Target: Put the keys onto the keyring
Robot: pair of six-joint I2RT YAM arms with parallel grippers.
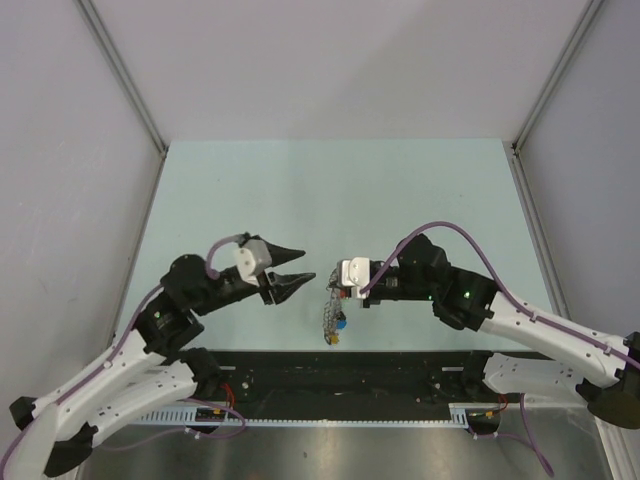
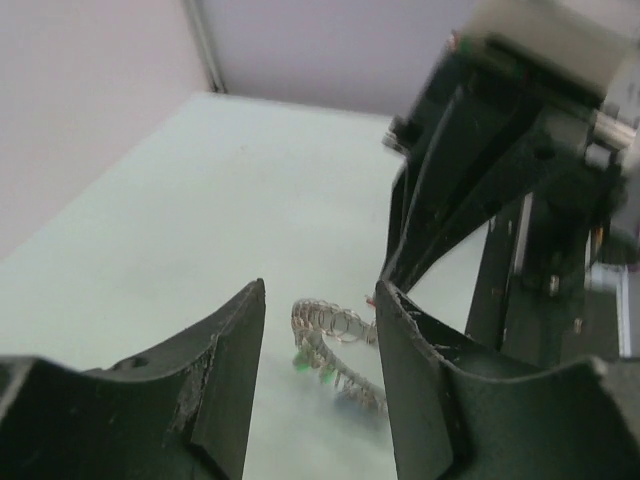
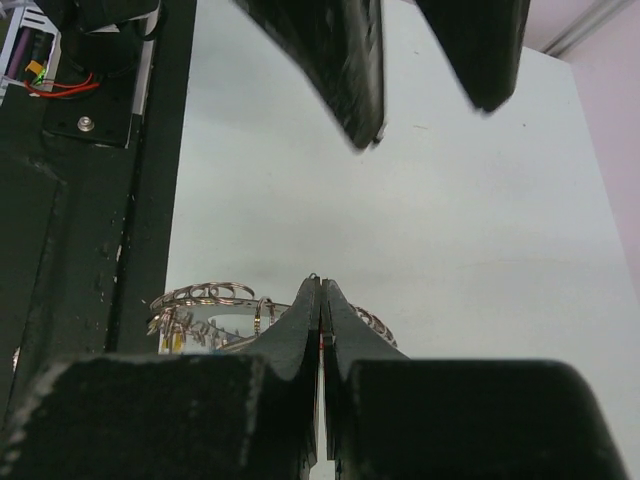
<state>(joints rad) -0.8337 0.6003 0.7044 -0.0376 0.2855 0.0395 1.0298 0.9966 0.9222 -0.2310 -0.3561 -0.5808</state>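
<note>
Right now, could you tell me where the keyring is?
Top view: the keyring hangs from the shut right gripper, centre of the table's near edge, beside the open left gripper.

Overhead view looks down; close wrist views share the keyring (image 2: 335,345).

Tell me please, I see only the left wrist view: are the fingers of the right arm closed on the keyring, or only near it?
Observer: Closed on it. In the right wrist view the right gripper has its fingers pressed shut, and the keyring curves out on both sides of them.
Operator: Does it lie flat?
Observer: No. The top view shows it edge-on, as a narrow strip, so it stands upright.
Operator: I see only a green tag. Are there others?
Observer: Yes, a blue tag and a yellow tag at its near end.
</note>
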